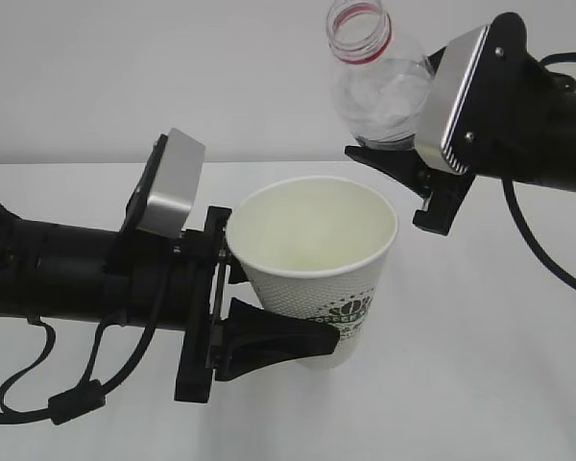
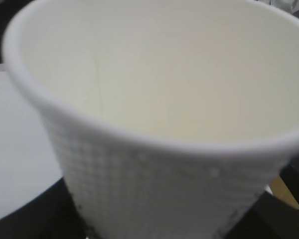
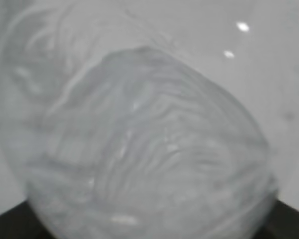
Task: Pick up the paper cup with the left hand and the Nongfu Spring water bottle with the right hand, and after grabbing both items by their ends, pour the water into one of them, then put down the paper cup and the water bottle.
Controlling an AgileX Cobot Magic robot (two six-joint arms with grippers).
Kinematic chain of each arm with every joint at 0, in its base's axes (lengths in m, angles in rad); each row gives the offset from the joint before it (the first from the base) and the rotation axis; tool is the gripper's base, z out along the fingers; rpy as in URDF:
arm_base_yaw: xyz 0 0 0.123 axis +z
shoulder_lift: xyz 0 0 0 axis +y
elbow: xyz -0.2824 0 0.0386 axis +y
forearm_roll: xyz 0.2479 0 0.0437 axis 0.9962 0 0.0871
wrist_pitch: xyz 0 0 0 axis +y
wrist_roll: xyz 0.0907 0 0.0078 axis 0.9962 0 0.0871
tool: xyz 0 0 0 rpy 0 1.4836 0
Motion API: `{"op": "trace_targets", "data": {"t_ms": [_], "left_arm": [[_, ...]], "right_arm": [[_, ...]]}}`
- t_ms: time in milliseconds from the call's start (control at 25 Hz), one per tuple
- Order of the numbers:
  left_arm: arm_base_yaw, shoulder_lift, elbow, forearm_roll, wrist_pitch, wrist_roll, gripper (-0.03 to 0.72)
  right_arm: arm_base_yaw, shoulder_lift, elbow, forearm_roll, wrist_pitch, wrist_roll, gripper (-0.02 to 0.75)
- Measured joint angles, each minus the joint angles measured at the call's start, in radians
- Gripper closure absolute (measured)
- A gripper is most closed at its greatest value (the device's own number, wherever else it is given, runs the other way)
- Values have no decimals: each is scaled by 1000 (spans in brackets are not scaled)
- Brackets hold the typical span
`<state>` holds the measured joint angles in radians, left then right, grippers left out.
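Observation:
The white paper cup (image 1: pixel 317 252) hangs above the table, mouth up and leaning slightly, with my left gripper (image 1: pixel 261 293) shut on its lower side. It fills the left wrist view, where the paper cup (image 2: pixel 164 99) shows a pale cream inside. The clear Nongfu Spring water bottle (image 1: pixel 377 84) is up at the top right, its open mouth and red neck ring pointing up and left. My right gripper (image 1: pixel 396 130) is shut on its body. The right wrist view shows only the blurred bottle (image 3: pixel 149 149). I cannot make out water in either, and nothing streams between them.
The white table (image 1: pixel 509 384) lies below both arms. A black cable (image 1: pixel 38 389) loops under the left arm and another cable (image 1: pixel 538 254) hangs from the right arm. A plain pale wall stands behind.

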<state>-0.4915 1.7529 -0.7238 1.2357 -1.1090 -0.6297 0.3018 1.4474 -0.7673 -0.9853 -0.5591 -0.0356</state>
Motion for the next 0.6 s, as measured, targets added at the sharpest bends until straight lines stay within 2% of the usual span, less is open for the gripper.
{"op": "trace_targets", "data": {"t_ms": [600], "left_arm": [[0, 0, 0, 14, 2, -1, 185]], "right_arm": [[0, 0, 0, -2, 25, -108, 244]]}}
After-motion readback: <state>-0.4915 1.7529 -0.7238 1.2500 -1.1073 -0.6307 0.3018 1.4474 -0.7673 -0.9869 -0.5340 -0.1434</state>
